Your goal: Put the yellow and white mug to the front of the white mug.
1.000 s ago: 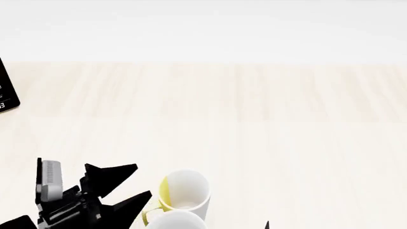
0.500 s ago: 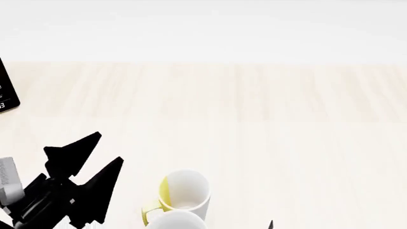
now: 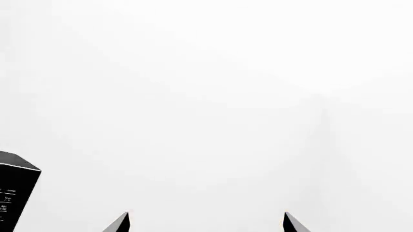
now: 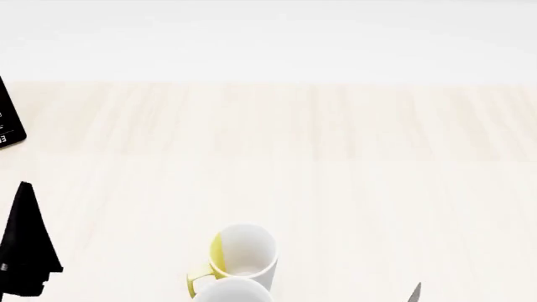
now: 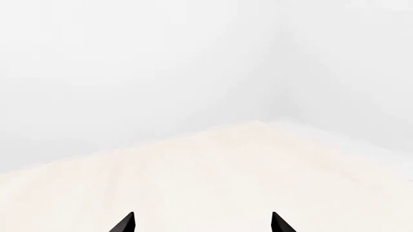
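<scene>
Left gripper (image 3: pixel 205 223) first: in its wrist view two black fingertips (image 3: pixel 120 224) poke up from the lower edge, set wide apart with nothing between them, so the jaws stand well open and empty, facing a blank white wall with a corner of a black device (image 3: pixel 15 188) off to one side. In the head view the left gripper shows only as a dark pointed shape at the left edge of the frame, well apart from the mugs and touching neither. Over to the right gripper (image 5: pixel 202 223): same story in its own wrist view, two black fingertips (image 5: pixel 125 224) spread wide, nothing held, looking out across the pale wooden table (image 5: pixel 213 179) toward a white wall corner; the head view catches just a thin sliver of it at the bottom right. Now the mugs, near the bottom edge of the head view: the white mug (image 4: pixel 231 291) sits closest, only its rounded rim in frame, and just behind it, touching or nearly so, stands the yellow and white mug (image 4: pixel 243 251), upright, white inside, a yellow band down its left side and its yellow loop handle pointing down-left. Farther back, the black device sits at the table's far left edge.
</scene>
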Robot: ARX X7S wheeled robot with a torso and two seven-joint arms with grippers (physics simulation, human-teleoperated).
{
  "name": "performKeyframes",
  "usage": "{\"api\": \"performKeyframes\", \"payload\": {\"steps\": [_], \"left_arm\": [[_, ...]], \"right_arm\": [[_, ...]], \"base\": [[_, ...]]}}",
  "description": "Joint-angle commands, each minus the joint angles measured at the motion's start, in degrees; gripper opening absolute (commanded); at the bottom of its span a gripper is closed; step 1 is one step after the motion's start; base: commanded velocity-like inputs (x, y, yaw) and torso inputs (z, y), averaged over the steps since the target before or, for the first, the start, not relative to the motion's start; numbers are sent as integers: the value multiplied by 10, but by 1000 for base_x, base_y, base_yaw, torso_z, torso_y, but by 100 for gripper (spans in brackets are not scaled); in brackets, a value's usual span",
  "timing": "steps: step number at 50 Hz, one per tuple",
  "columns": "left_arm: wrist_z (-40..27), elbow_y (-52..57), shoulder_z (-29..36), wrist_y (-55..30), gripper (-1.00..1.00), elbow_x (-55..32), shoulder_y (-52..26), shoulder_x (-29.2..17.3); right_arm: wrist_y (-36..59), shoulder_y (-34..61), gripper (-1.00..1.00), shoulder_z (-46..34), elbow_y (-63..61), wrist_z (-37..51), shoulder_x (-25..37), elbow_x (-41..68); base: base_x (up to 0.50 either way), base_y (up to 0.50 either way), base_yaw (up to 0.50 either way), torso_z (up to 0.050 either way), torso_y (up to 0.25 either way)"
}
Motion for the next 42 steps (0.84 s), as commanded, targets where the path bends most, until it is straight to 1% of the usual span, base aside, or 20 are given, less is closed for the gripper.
{"api": "performKeyframes", "payload": {"steps": [1, 3, 4, 5, 7, 8, 9, 12, 13, 15, 16, 19, 23, 27, 28, 42], "left_arm": [[-130, 118, 11, 63, 100, -21, 106, 2], [-151, 144, 14, 53, 100, -44, 120, -2], [-159, 148, 13, 74, 100, -25, 124, 1], [-172, 155, 16, 70, 100, -20, 127, -1], [-179, 172, 22, 74, 100, -26, 138, -4], [-190, 174, 21, 88, 100, -9, 141, 0], [-189, 188, 26, 87, 100, -26, 152, -5], [-202, 198, 29, 111, 100, -19, 166, -2], [-203, 196, 34, 128, 100, -9, 171, 1], [-208, 200, 43, 130, 100, -20, 178, -3], [-204, 197, 49, 156, 100, -6, 185, 2], [-210, 187, 65, 180, 100, 0, 192, -1], [-224, 196, 64, 203, 100, -8, 199, -6], [-232, 190, 71, 232, 100, 24, 202, -3], [-231, 195, 81, 223, 100, 1, 206, -11], [-251, 180, 101, 251, 100, 23, 206, -20]], "right_arm": [[-23, -30, 100, 22, -47, 37, 6, -28], [-22, -33, 100, 24, -55, 40, 8, -29], [-22, -34, 100, 24, -58, 42, 8, -31], [-23, -36, 100, 26, -61, 46, 8, -35], [-23, -39, 100, 27, -66, 46, 9, -34], [-23, -41, 100, 28, -70, 49, 10, -35], [-23, -45, 100, 29, -77, 50, 11, -35], [-25, -51, 100, 33, -89, 55, 12, -36], [-27, -54, 100, 35, -93, 57, 13, -37], [-26, -55, 100, 36, -96, 60, 13, -40], [-28, -58, 100, 39, -99, 63, 13, -40], [-28, -63, 100, 44, -109, 72, 12, -46], [-52, -79, 100, 62, -127, 90, 6, -56], [-53, -74, 100, 60, -118, 96, 1, -63], [-50, -71, 100, 59, -115, 98, -1, -65], [-43, -63, 100, 67, -107, 122, -9, -76]], "base": [[0, 0, 0, 0, 0], [0, 0, 0, 0, 0], [0, 0, 0, 0, 0], [0, 0, 0, 0, 0], [0, 0, 0, 0, 0], [0, 0, 0, 0, 0], [0, 0, 0, 0, 0], [0, 0, 0, 0, 0], [0, 0, 0, 0, 0], [0, 0, 0, 0, 0], [0, 0, 0, 0, 0], [0, 0, 0, 0, 0], [0, 0, 0, 0, 0], [0, 0, 0, 0, 0], [0, 0, 0, 0, 0], [0, 0, 0, 0, 0]]}}
